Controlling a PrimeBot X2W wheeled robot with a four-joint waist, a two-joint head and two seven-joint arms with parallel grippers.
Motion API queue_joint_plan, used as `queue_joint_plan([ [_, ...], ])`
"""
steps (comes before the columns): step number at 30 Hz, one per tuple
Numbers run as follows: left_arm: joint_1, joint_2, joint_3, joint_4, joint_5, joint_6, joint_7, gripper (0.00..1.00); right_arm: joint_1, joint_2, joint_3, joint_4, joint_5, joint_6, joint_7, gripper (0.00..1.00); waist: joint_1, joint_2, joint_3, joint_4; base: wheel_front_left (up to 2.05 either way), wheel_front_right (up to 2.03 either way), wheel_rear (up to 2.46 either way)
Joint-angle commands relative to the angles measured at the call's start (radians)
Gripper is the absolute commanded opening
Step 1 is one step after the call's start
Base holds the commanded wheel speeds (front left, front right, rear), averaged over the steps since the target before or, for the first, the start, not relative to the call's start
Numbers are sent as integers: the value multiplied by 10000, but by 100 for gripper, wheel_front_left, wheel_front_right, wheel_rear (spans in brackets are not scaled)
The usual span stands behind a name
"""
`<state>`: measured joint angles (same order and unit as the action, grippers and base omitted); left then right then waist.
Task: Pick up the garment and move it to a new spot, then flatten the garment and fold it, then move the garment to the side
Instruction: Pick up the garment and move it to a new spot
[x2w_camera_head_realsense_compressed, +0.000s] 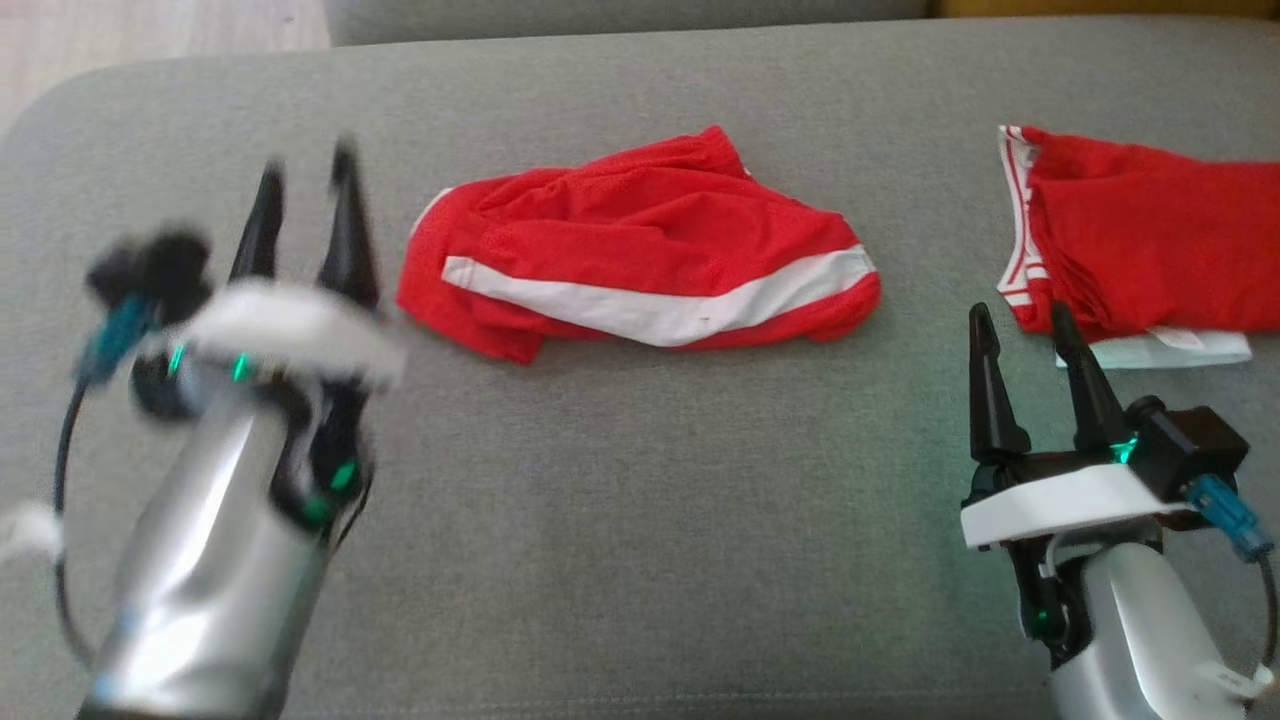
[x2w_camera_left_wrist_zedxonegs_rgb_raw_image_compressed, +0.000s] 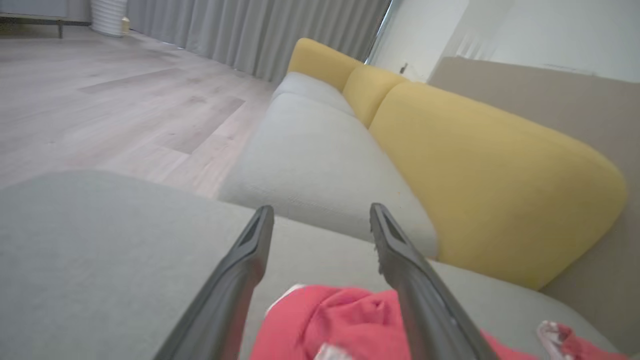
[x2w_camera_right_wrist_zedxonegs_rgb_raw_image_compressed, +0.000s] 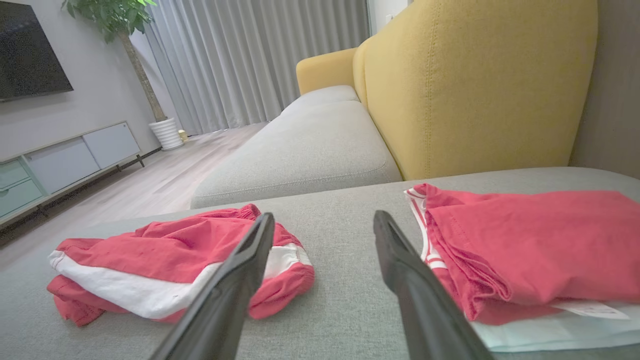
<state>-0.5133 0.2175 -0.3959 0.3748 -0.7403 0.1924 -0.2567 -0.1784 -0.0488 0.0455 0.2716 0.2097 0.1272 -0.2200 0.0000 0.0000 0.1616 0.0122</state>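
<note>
Right, both pincers stand wide open and neither holds anything. The left gripper (x2w_camera_head_realsense_compressed: 308, 165) sits at the left of my head view, smeared with blur. Its two dark fingers are spread well apart over the grey cushion (x2w_camera_head_realsense_compressed: 640, 520), just left of the red shorts (x2w_camera_head_realsense_compressed: 640, 250). Through the left wrist view the same gripper (x2w_camera_left_wrist_zedxonegs_rgb_raw_image_compressed: 321, 209) shows bare cushion between its tips. The shorts (x2w_camera_left_wrist_zedxonegs_rgb_raw_image_compressed: 340, 325) lie bunched low between the fingers, and I cannot tell whether a finger brushes them.

The right gripper (x2w_camera_head_realsense_compressed: 1019, 312) is at the lower right, sharp and upright, its fingers equally wide apart. Its outer fingertip lies against the near left corner of the garment (x2w_camera_head_realsense_compressed: 1150, 235) in the head view, though I cannot say whether it actually touches. From the right wrist view that gripper (x2w_camera_right_wrist_zedxonegs_rgb_raw_image_compressed: 324, 216) frames empty grey fabric. The shorts (x2w_camera_right_wrist_zedxonegs_rgb_raw_image_compressed: 165, 265) are to one side and the garment (x2w_camera_right_wrist_zedxonegs_rgb_raw_image_compressed: 540, 245) to the other, just beside the finger.

The garment lies folded flat at the right end of the cushion, its white-and-red striped trim facing the shorts. It rests on a pale folded layer (x2w_camera_right_wrist_zedxonegs_rgb_raw_image_compressed: 550, 332) that pokes out at its near edge. It is well apart from the shorts, with a yellow backrest (x2w_camera_right_wrist_zedxonegs_rgb_raw_image_compressed: 475, 85) behind it.
</note>
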Motion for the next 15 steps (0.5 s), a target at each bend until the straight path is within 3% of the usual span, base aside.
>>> queue_joint_plan([
  [1,103,359,481,-291,142,-109,-50,100,-201,-14,173,-306,-49,35,-53,100,0,0,-66,109,0,0,0],
  [6,1678,229,1221,-493,401,-665,-50,100,-24,-14,85,-306,-81,35,39,100,0,0,-192,374,0,0,0],
  [15,2885,-947,2335,-748,1143,-1568,-50,100,135,-14,81,-340,-108,35,185,100,0,0,-306,613,0,0,0],
])
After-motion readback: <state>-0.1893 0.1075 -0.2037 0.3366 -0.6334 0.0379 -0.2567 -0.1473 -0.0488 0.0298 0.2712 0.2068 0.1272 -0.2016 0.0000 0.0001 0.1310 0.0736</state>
